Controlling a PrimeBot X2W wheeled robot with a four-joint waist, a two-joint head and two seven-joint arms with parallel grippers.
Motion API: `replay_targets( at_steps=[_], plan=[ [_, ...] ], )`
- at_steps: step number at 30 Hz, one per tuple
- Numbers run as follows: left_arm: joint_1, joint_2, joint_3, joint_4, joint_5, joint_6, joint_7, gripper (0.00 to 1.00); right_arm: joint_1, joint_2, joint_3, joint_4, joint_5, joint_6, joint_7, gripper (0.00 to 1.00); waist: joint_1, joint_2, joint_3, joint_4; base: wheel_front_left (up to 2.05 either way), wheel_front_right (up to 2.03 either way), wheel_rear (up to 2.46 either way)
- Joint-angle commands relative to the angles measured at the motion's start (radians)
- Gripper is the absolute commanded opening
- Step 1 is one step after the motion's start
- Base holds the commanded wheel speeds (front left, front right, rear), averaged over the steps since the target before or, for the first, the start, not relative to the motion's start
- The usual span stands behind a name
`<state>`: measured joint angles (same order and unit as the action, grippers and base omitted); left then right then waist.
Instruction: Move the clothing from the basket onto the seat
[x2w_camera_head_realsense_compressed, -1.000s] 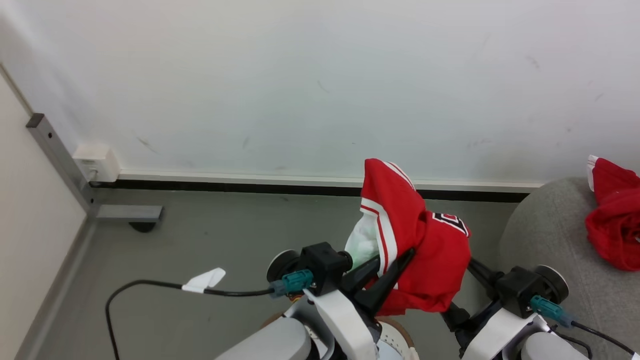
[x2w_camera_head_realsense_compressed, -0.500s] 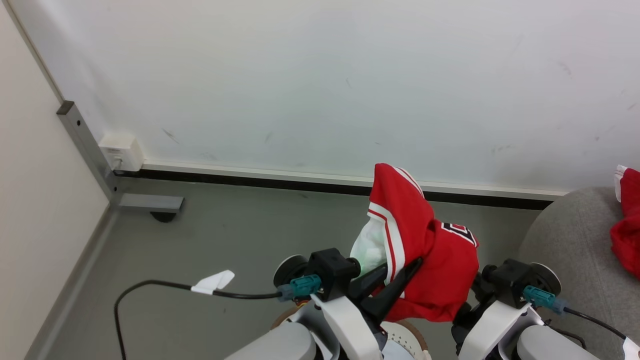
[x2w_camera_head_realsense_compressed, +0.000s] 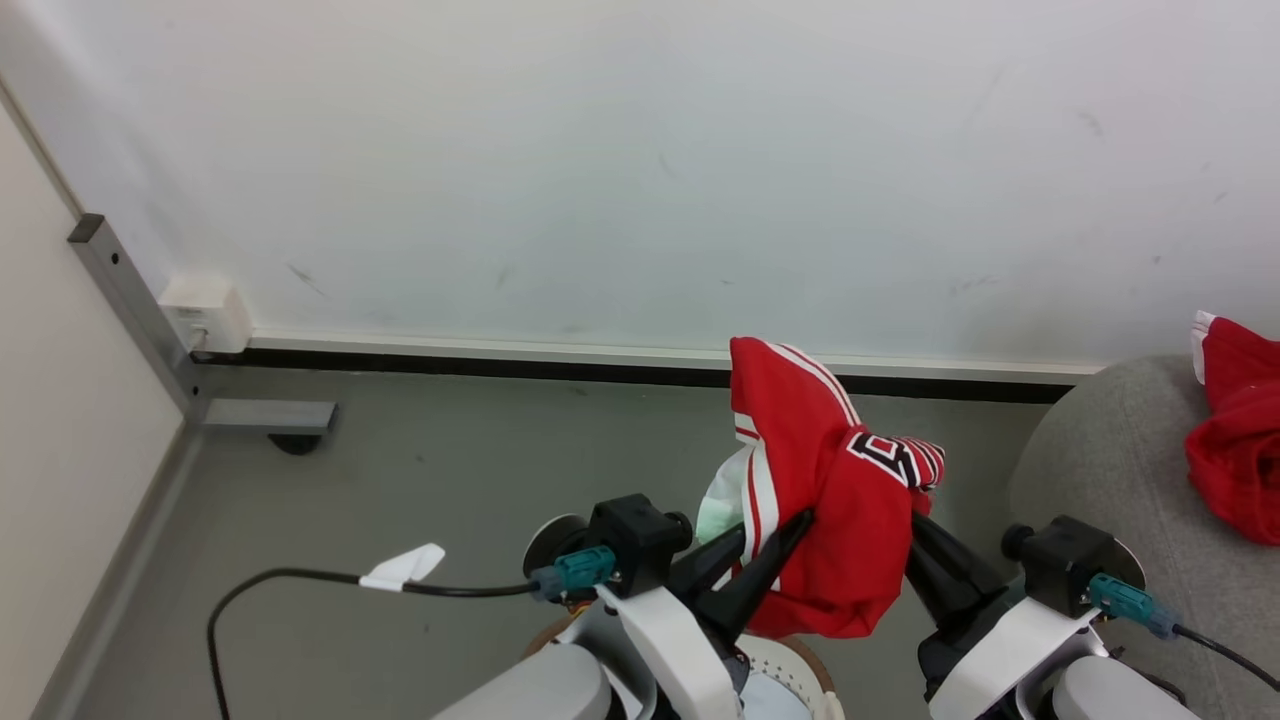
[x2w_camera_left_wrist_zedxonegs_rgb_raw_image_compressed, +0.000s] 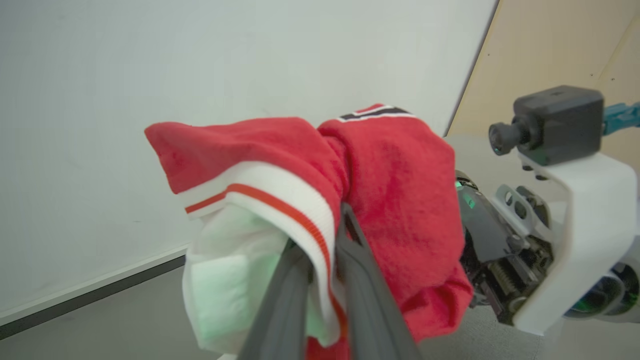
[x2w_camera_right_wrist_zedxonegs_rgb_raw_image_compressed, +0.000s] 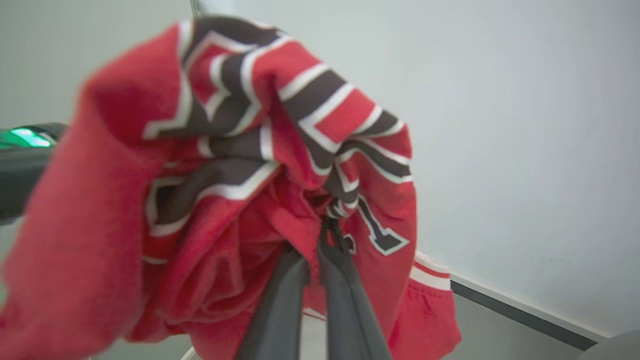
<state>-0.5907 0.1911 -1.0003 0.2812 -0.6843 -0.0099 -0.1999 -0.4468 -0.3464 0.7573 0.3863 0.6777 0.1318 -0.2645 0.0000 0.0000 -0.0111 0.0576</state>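
A red garment with white stripes and a dark logo hangs in the air between my two grippers, above the floor. My left gripper is shut on its white-striped hem, with a pale lining drooping beside the fingers. My right gripper is shut on the bunched logo part. The white perforated basket peeks out below, between my arms. The light grey seat curves in at the right, and a second red garment lies on it.
A white wall with a dark skirting runs close ahead. A metal post and a wall socket stand at the left corner. A black cable with a white tag hangs from my left gripper's camera above the grey floor.
My right gripper has shut on the garment's logo side, which is now bunched. The head view swung left, then back right.
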Motion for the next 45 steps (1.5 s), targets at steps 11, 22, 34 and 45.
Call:
replay_targets(
  at_steps=[11,22,34,45],
  plan=[
    [0.017,0.0,0.007,0.014,-0.007,0.02,-0.013,1.0,0.063,0.016,-0.118,-0.049,-0.044,-0.002,0.001,0.0,0.0,0.0,-0.002,-0.05,0.0,0.0,0.0],
    [0.024,0.022,0.037,-0.027,0.035,0.043,-0.053,1.0,0.102,0.007,-0.257,-0.116,-0.093,-0.002,0.001,0.0,0.0,0.0,0.009,-0.179,0.0,0.0,0.0],
    [0.021,0.023,0.036,-0.052,0.083,0.038,-0.064,1.0,0.141,-0.016,-0.388,-0.202,-0.145,-0.002,0.001,0.0,0.0,0.0,0.032,-0.401,0.0,0.0,0.0],
    [0.008,0.017,0.029,-0.041,0.129,0.034,-0.064,1.0,0.187,-0.003,-0.475,-0.276,-0.177,-0.002,0.0,0.0,0.0,0.0,0.053,-0.554,0.0,0.0,0.0]
  ],
)
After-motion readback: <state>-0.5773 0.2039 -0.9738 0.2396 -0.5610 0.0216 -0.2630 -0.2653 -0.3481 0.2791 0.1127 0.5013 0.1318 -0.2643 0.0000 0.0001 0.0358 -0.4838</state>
